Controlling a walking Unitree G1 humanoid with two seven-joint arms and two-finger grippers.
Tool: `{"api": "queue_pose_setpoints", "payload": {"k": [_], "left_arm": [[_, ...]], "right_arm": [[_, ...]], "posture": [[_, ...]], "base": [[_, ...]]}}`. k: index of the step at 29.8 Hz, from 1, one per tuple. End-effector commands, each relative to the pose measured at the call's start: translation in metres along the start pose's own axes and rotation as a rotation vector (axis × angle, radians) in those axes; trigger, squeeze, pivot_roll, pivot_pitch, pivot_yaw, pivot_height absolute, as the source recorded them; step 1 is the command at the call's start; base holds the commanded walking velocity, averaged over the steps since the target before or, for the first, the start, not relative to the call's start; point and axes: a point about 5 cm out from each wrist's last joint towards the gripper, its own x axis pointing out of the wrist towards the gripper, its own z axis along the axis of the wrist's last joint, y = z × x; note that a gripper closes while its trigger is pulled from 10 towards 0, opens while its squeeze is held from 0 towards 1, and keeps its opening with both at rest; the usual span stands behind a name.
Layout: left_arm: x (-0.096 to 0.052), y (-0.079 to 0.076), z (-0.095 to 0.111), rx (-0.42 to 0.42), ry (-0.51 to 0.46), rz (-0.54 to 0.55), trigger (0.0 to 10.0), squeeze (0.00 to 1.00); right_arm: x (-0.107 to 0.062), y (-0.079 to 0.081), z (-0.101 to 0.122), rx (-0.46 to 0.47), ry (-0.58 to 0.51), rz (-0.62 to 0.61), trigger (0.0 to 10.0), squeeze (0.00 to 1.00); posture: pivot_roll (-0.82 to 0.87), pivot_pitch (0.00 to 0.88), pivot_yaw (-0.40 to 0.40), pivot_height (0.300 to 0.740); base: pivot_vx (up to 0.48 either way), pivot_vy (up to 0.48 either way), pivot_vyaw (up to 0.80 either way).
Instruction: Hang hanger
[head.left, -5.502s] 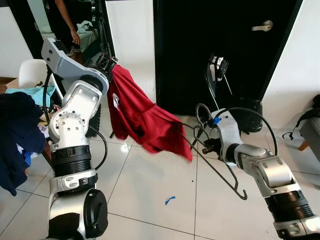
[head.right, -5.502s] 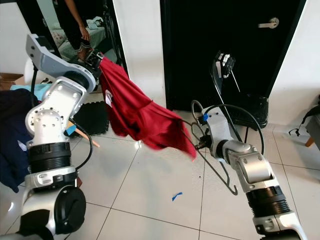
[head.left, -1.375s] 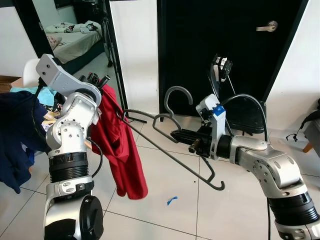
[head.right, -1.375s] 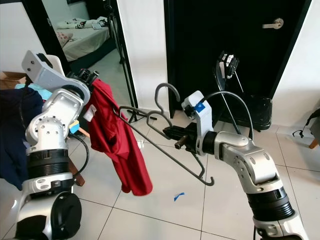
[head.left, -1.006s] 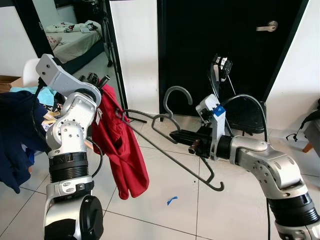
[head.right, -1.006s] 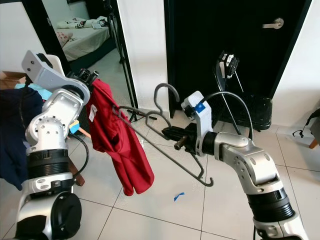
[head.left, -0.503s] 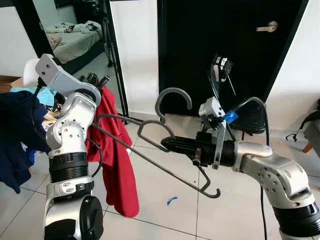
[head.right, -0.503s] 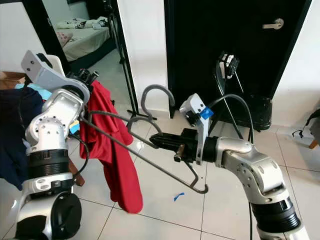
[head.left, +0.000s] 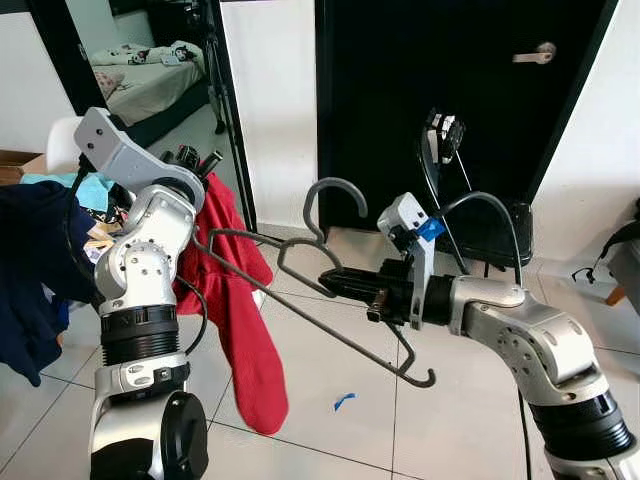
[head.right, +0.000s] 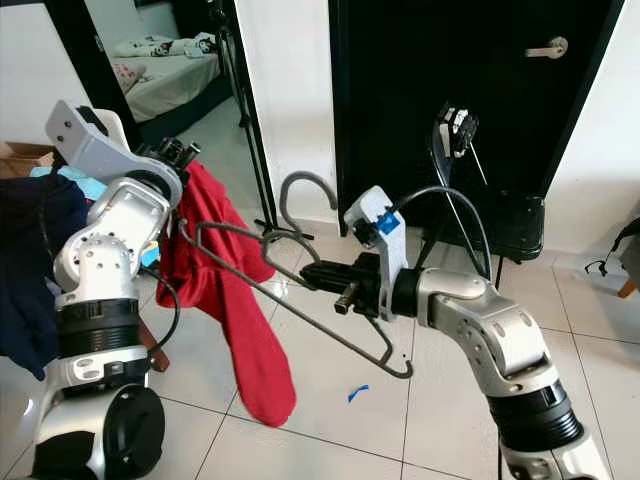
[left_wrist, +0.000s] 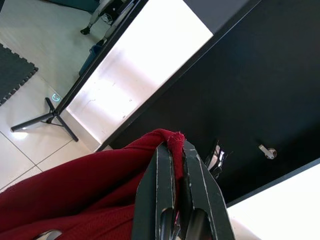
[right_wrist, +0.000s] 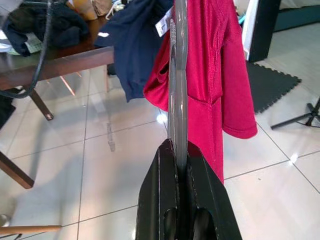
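Grey metal wire hanger (head.left: 300, 290) sits at mid-frame in the head views, its hook curling upward near the black door (head.left: 440, 90) and its long lower bar slanting down toward the lower right, ending in a small upturned tip. The right gripper (head.left: 335, 283) has its two black fingers pinched tight on the hanger's wire just below the hook, and the right wrist view shows the grey bar running straight out from between them. At the upper left, the left gripper (head.right: 178, 152) is closed on a fold of the soft red cloth shirt (head.left: 235, 330), which hangs limp down toward the white tiled floor (head.left: 330, 440); the left wrist view shows red fabric squeezed between the fingers (left_wrist: 160, 180). The hanger's far shoulder lies against or just inside the cloth, though I cannot tell whether it has entered the neck opening.

By its look, the hanger is light and stiff, yet thin and smooth, so it could twist in a narrow grip; holding near the neck of the hook seems the steadiest place. The shirt is floppy and will drape and swing, so it probably needs pinching at the collar to keep the opening spread.
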Motion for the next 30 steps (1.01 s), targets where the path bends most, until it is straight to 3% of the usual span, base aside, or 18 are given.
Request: {"api": "queue_pose_setpoints", "payload": {"k": [1, 30], "left_arm": [[-0.0025, -0.0021, 0.0067, -0.01, -0.038, -0.013, 10.0, 0.0], [-0.0025, -0.0041, 0.0078, -0.019, -0.044, -0.018, 10.0, 0.0]], "right_arm": [[0.0011, -0.0015, 0.003, -0.013, -0.001, -0.009, 10.0, 0.0], [-0.0014, -0.0106, -0.0027, 0.0, 0.055, -0.085, 10.0, 0.0]], "posture": [[-0.03, 0.0, 0.045, 0.74], [-0.04, 0.0, 0.049, 0.74]], "base": [[0.0, 0.0, 0.0], [0.0, 0.0, 0.0]]}}
